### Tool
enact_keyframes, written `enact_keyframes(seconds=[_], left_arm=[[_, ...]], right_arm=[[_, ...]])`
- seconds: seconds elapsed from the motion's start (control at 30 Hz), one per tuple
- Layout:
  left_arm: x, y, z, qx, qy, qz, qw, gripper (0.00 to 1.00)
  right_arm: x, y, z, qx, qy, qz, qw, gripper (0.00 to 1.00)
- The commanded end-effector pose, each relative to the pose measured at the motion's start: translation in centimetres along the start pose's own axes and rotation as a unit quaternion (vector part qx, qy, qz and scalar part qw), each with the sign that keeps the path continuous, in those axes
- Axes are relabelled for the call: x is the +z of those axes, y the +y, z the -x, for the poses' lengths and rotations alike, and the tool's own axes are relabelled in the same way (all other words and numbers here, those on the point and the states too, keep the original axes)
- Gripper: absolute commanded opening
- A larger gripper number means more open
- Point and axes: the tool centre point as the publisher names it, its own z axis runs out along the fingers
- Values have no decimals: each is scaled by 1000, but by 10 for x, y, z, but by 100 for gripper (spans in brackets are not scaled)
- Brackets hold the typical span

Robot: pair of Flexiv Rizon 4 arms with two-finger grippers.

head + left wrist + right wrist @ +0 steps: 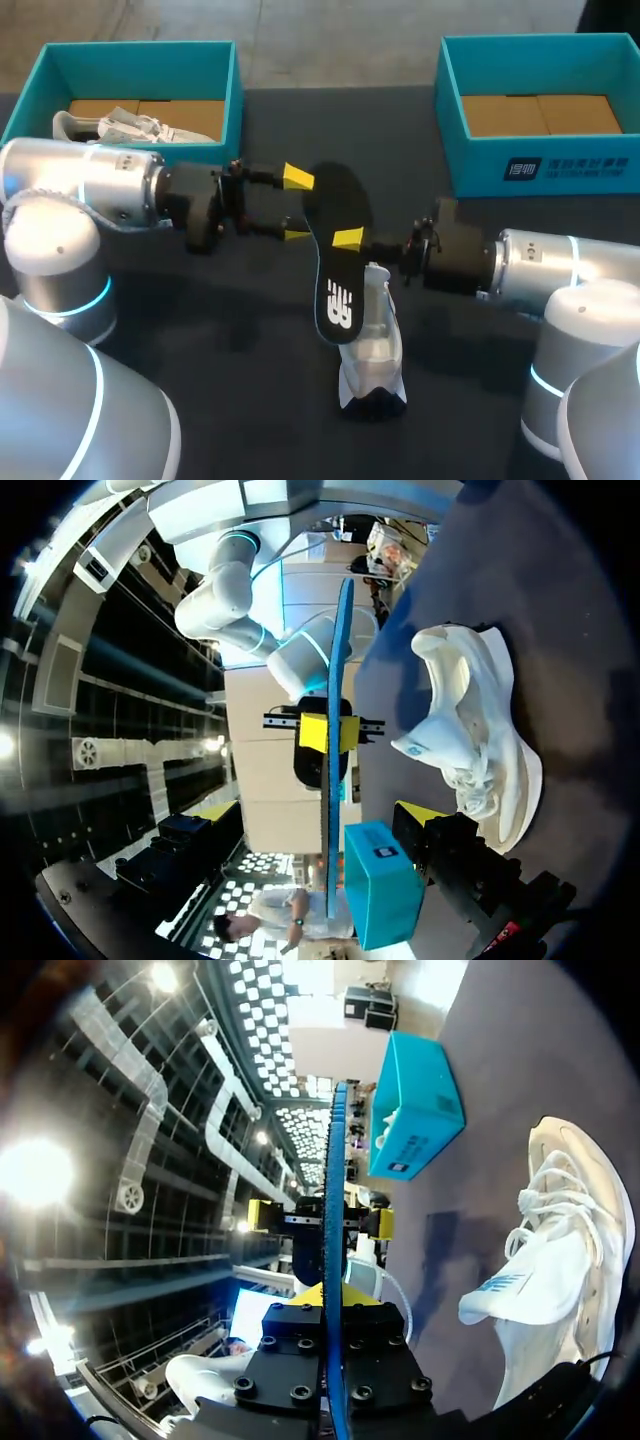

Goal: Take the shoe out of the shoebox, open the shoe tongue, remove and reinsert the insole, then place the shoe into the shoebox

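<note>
The black insole (338, 215) hangs above the table, its printed heel end toward the front and its toe end toward the back. My right gripper (350, 241) is shut on its middle; in the right wrist view the insole (336, 1160) runs edge-on out from between the right gripper's (335, 1322) fingers. My left gripper (297, 207) stands open just left of the insole's toe end, without touching it. In the left wrist view the insole (338, 630) is edge-on ahead, and several yellow fingertips show. The white shoe (372, 340) rests on the table under the insole.
A teal shoebox (231, 95) at the back left holds another white shoe (130, 127). A second teal shoebox (452, 110) at the back right shows only its cardboard floor. Dark tabletop (250, 380) lies open in front of the arms.
</note>
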Motion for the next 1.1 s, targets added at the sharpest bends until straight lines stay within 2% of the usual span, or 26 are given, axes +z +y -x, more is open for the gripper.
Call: enact_keyframes(seconds=[0.03, 0.1, 0.37, 0.47, 0.53, 0.93, 1.1], left_arm=[[7, 3, -6, -4, -10, 12, 1000, 100], [8, 3, -7, -10, -14, 15, 1000, 90], [14, 0, -9, -8, -10, 24, 1000, 71], [16, 0, -9, -2, -6, 30, 1000, 55], [17, 0, -10, 1, -3, 34, 999, 49], [22, 3, -16, 6, 0, 51, 999, 32], [23, 5, -17, 10, 0, 61, 998, 29]], right_arm=[[7, -1, 2, -4, -3, 8, 1000, 0], [8, 0, 3, -6, -6, 12, 1000, 0], [12, 4, 6, -6, -8, 27, 1000, 0], [14, 5, 7, -5, -9, 28, 1000, 0], [15, 6, 7, -4, -10, 28, 1000, 0], [15, 7, 10, -1, -7, 37, 999, 0], [15, 7, 10, 1, -7, 41, 999, 0]])
